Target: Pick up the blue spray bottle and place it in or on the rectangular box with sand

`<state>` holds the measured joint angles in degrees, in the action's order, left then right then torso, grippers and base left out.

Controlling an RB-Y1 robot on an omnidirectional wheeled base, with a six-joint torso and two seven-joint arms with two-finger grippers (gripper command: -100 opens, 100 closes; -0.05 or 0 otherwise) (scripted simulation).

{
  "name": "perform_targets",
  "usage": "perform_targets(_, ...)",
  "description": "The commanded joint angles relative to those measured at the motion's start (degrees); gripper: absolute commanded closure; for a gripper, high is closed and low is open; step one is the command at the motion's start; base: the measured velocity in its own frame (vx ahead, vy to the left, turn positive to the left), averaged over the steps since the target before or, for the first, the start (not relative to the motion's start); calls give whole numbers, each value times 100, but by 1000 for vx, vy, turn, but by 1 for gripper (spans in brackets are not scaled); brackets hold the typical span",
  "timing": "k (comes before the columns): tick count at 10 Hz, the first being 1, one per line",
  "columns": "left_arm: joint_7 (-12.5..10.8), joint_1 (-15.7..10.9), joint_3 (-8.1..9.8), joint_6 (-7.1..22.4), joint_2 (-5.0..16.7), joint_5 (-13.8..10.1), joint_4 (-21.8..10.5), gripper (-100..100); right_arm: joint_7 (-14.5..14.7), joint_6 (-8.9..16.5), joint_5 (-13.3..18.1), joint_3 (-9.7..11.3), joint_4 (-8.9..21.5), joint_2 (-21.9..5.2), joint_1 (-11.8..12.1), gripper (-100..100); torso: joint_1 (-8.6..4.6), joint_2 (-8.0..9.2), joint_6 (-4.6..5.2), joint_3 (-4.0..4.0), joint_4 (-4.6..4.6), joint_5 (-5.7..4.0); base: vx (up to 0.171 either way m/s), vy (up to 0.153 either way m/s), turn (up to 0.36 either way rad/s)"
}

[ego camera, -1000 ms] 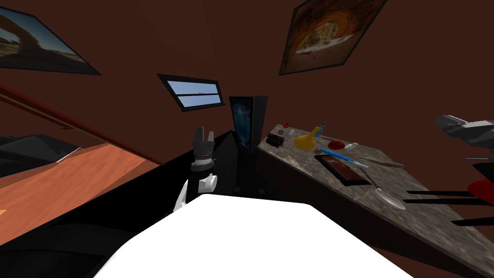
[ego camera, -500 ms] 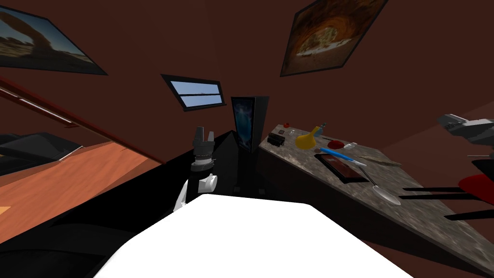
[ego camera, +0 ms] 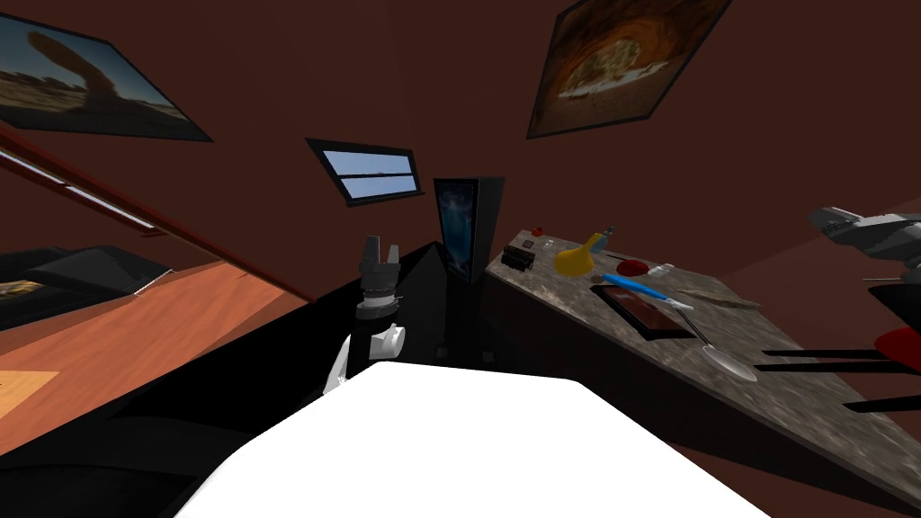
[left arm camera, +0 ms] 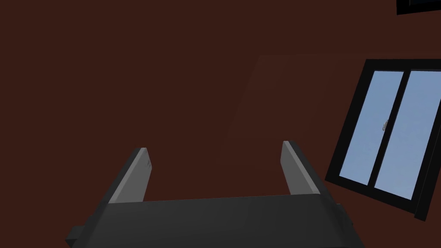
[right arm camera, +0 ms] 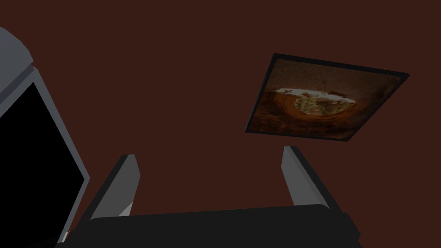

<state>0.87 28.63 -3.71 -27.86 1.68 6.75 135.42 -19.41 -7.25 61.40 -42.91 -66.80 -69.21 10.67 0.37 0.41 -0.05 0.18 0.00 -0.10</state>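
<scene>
Fingers [left arm camera: 138, 172] of the left gripper [left arm camera: 215, 146] stand spread apart with nothing between them. In the head view that arm [ego camera: 378, 301] rises just left of the middle, its forearm upright and the claw pointing up and away, well to the left of the counter. The right gripper [right arm camera: 209, 151] is likewise released, its two blades wide apart and bare.

On the right a long counter [ego camera: 809, 405] with a mottled stone-like top runs from far to near. The rectangular box with sand [ego camera: 648, 317] lies flat about midway along it, a shallow dark-rimmed tray with a reddish-brown fill. A thin blue stick [ego camera: 634, 286] with a pale tip lies slantwise over the tray's far end. Beyond the tray stands a yellow flask [ego camera: 573, 262] with a narrow neck; whether it holds anything cannot be told. The blue spray bottle [ego camera: 607, 236] appears as a small bluish upright shape just beyond and to the right of the flask, near the wall, too small to make out its nozzle; it is apart from the tray and well away from both claws. A red lump [ego camera: 632, 266] sits to the right of the flask, and a spoon [ego camera: 721, 356] lies on the near side of the tray.
</scene>
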Motion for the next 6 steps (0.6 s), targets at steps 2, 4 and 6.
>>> perform_targets(2,0,1,0,0,0,0,0,0,-12,-232,464,47,477,21,-480,-100,-13,-7,3,-3,0,-2,-44,34,-11)
perform_targets(4,0,1,1,0,1,0,0,0,-12,-232,809,47,828,21,-822,-100,-39,-34,2,-19,-7,-9,10,-11,2)
perform_targets(6,0,1,1,0,1,0,0,0,-12,-232,873,47,1057,21,-1221,-100,-44,-41,1,-24,-9,-11,5,-5,1)
